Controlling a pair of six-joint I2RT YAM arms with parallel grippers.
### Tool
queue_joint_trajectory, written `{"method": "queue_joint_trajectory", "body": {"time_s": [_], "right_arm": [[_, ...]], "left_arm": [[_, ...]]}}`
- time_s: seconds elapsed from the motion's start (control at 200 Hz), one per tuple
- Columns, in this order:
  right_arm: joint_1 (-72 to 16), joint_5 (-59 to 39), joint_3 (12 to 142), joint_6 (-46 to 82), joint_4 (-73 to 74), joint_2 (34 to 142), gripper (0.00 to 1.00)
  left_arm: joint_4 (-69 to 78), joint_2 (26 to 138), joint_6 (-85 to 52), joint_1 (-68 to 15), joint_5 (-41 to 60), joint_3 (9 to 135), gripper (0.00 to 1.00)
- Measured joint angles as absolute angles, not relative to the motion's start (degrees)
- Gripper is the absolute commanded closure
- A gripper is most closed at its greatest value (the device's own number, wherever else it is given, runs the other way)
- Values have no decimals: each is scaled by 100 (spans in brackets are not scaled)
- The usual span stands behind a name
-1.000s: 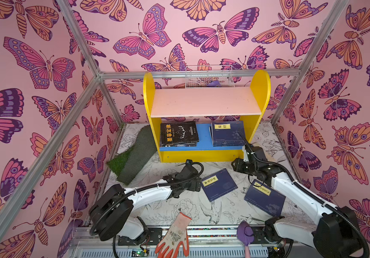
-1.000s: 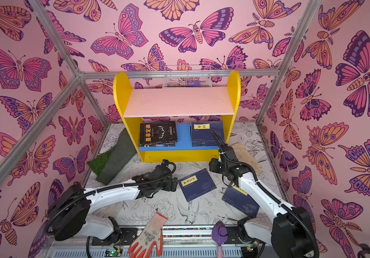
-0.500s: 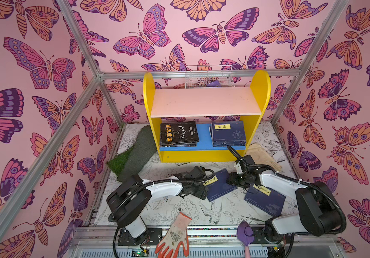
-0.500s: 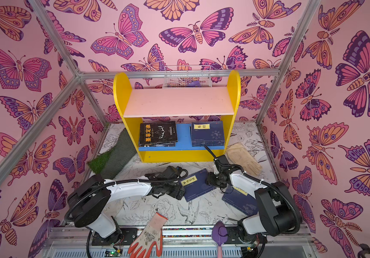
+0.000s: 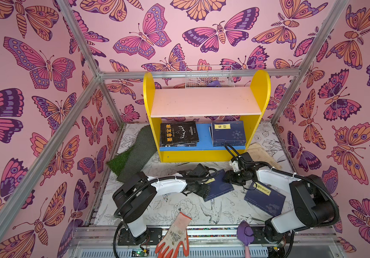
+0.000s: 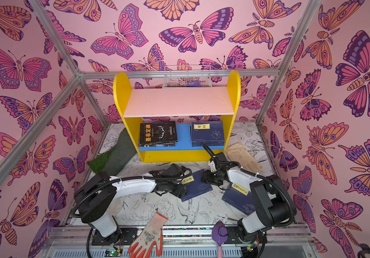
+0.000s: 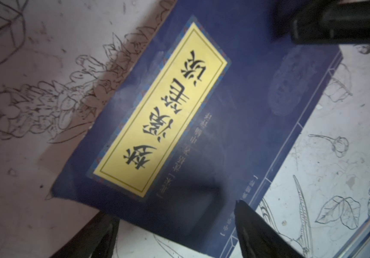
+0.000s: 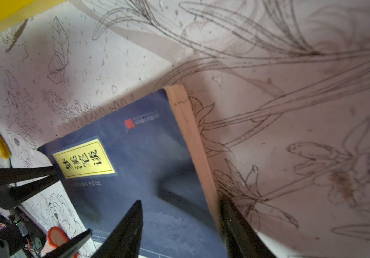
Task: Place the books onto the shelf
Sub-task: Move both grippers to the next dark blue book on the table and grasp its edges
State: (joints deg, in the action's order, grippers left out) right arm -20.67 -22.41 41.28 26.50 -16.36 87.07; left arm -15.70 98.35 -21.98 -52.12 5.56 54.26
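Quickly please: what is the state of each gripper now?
Left gripper: open, astride an edge of the navy book, holding nothing.
Right gripper: open, astride that book's page edge, holding nothing.

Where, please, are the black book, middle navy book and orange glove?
black book (image 5: 178, 133): in a top view, cover.
middle navy book (image 7: 157, 107): left wrist view, label.
orange glove (image 5: 176, 230): in a top view, palm.

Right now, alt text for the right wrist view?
A navy-blue book with a yellow title label lies on the flower-printed mat, its page edge between the right tool's open black fingers. The left tool is at the opposite edge; a yellow shelf corner shows beyond.
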Motion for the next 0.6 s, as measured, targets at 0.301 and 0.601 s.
{"method": "queue_joint_trajectory", "body": {"time_s": [0.301, 0.601], "right_arm": [[-2080, -2652, 4128, 2652, -1649, 8355, 57], [-2110, -3022, 4132, 2746, -1278, 7856, 81]], "left_arm": [[-1778, 9966, -2318, -5072, 178, 5605, 20], [-1756, 9931, -2388, -4831, 493, 5586, 20]]}}
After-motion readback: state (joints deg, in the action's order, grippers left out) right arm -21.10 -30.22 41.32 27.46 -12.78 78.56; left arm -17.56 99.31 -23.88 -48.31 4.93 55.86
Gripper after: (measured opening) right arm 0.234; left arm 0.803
